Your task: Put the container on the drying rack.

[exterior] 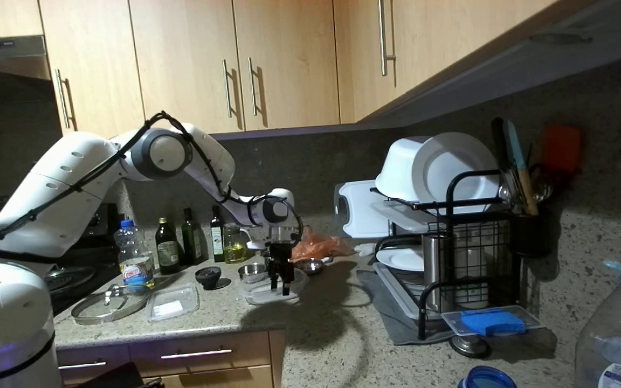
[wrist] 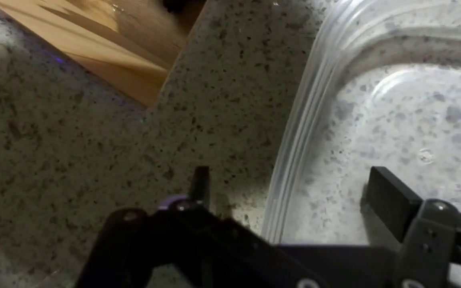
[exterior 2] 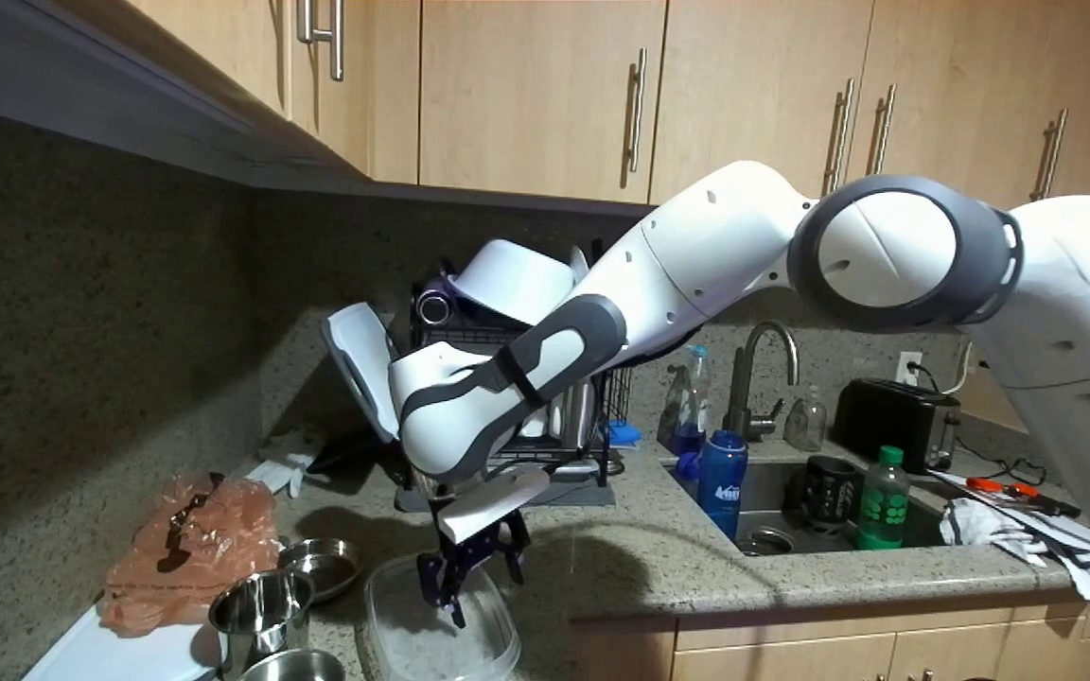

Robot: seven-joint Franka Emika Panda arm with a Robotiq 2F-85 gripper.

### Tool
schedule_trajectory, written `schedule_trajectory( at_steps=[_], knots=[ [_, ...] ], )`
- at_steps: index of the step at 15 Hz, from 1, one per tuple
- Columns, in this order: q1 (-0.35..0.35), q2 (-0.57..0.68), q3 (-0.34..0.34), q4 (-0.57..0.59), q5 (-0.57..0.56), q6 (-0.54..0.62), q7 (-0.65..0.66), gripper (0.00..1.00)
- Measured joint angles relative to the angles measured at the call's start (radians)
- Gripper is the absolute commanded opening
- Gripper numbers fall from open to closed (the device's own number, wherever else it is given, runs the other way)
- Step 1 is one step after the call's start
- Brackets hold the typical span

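Note:
The container is a clear plastic tub on the speckled counter, seen in both exterior views and at the right of the wrist view. My gripper is open and points down at the container's edge, also in an exterior view. In the wrist view the container's side wall runs between the spread fingers. One finger is over the container's inside, one outside; neither visibly grips it. The black wire drying rack stands on the counter, partly hidden by my arm in an exterior view.
The rack holds a white bowl, a plate and utensils. Metal pots and an orange bag stand near the container. A clear lid, a black bowl and several bottles are also there. Cabinets hang overhead.

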Motion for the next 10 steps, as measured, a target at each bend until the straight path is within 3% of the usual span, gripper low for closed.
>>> schedule_trajectory(
  at_steps=[1,3,10],
  knots=[
    [0.000,0.012,-0.007,0.004,0.014,0.004,0.000,0.75],
    [0.000,0.030,-0.017,0.013,0.030,0.007,0.000,0.66],
    [0.000,0.036,-0.025,0.050,0.054,0.007,0.009,0.12]
  ],
)
